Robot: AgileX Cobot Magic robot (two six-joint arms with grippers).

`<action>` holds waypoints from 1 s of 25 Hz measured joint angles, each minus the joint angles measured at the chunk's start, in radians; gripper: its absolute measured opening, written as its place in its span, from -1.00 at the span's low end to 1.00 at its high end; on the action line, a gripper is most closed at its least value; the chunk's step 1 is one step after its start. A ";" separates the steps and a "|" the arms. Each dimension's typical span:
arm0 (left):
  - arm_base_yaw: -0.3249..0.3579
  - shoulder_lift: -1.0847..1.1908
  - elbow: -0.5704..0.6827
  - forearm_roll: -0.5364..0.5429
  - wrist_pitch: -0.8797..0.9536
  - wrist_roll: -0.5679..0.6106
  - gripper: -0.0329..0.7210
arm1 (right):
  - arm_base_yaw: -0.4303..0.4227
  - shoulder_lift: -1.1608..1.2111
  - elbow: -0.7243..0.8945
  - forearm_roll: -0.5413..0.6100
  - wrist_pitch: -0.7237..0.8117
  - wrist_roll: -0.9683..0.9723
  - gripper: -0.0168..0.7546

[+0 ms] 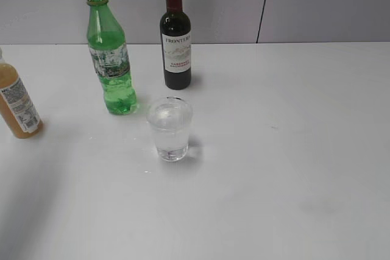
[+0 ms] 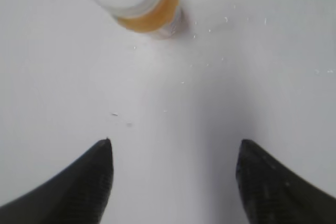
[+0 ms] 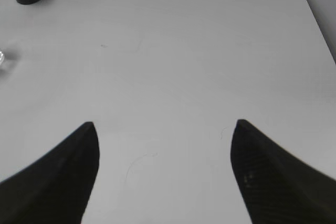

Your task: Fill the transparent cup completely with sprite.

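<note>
Transparent cup (image 1: 170,129) stands upright mid-surface, nearly full of clear sprite (image 1: 170,135) with bubbles, slightly in front and to the right of the green bottle (image 1: 109,53), which is capped, upright and holds liquid. Dark wine bottle (image 1: 176,33) with red cap stands behind the cup, near the wall; orange juice bottle (image 1: 17,106) at left edge of the white surface (image 1: 292,168). Neither claw shows in the exterior view. Left claw (image 2: 174,153) wide open, holding nothing, hovering over bare surface with the juice bottle just ahead of it at the top of its view; cup not in that view. Right claw (image 3: 165,132) also wide open and empty over bare surface, cup only a sliver of its base at the far left edge of its view, well apart from the fingertips; wine bottle base at its top left corner. Small droplets speckle the surface near the juice bottle
</note>
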 joint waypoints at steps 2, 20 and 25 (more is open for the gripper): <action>0.009 -0.033 0.037 0.000 0.000 0.000 0.57 | 0.000 0.000 0.000 0.000 0.000 0.000 0.57; 0.015 -0.395 0.429 0.000 0.001 -0.029 0.56 | 0.000 0.000 0.000 0.000 0.000 0.000 0.57; 0.015 -0.507 0.563 0.000 0.002 -0.042 0.55 | 0.000 0.000 0.000 0.000 0.000 0.000 0.57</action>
